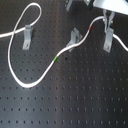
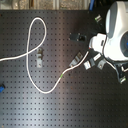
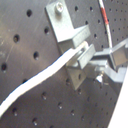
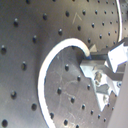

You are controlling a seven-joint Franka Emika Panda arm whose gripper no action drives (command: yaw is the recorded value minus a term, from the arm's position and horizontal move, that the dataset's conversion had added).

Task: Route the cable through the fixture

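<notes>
The white cable [image 1: 15,74] runs in from the first exterior view's left, passes the left fixture [image 1: 27,34], loops up and back down, then rises past its green band [image 1: 55,59] to the middle fixture [image 1: 75,36]. Beyond the red band [image 1: 90,27] it reaches my gripper [image 1: 105,20], which is shut on the cable partway along, just above the right fixture [image 1: 107,42]. In the first wrist view the cable [image 3: 45,77] runs between the fingers [image 3: 85,52] beside a metal bracket fixture [image 3: 65,27]. In the second wrist view the cable [image 4: 47,62] curves into the gripper [image 4: 89,52].
The black perforated board [image 1: 75,100] carries everything. In the second exterior view the white arm [image 2: 116,30] hides the gripper; small clips [image 2: 90,63] lie beside it, a dark block [image 2: 75,36] sits further up and a blue thing [image 2: 1,90] is at the second exterior view's left edge.
</notes>
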